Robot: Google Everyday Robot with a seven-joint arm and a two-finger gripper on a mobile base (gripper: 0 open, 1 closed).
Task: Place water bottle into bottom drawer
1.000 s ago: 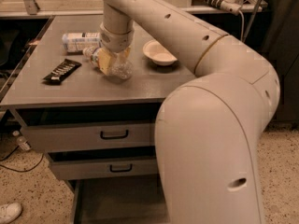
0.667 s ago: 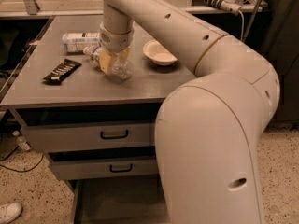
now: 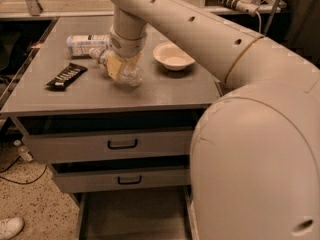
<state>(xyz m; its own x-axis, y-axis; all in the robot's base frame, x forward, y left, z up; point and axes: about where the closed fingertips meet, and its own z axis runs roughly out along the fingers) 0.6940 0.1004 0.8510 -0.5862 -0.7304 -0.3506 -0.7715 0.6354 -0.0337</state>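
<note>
Now, step in hand: the arm is busy picking the bottle up off the grey cabinet top (image 3: 165,91), by my reading.
Gripper: the two-finger gripper with yellowish pads (image 3: 120,65) is low over the cabinet top, right at the bottle; whether it is clenched on it or loose I cannot tell.
Water bottle: the small clear crinkled plastic bottle (image 3: 127,74) is lying on its side, cap end pointing left toward the white-blue labelled bottle (image 3: 87,44).
Bottom drawer: the lowest grey metal drawer with a dark inside (image 3: 132,216) is standing pulled out, well below.
Neighbours: a black snack bar (image 3: 66,76) is lying to the left, a white bowl (image 3: 173,56) to the right.
Doing it well: thin plastic likely needs a gentle squeeze at mid-body, then a straight lift.
</note>
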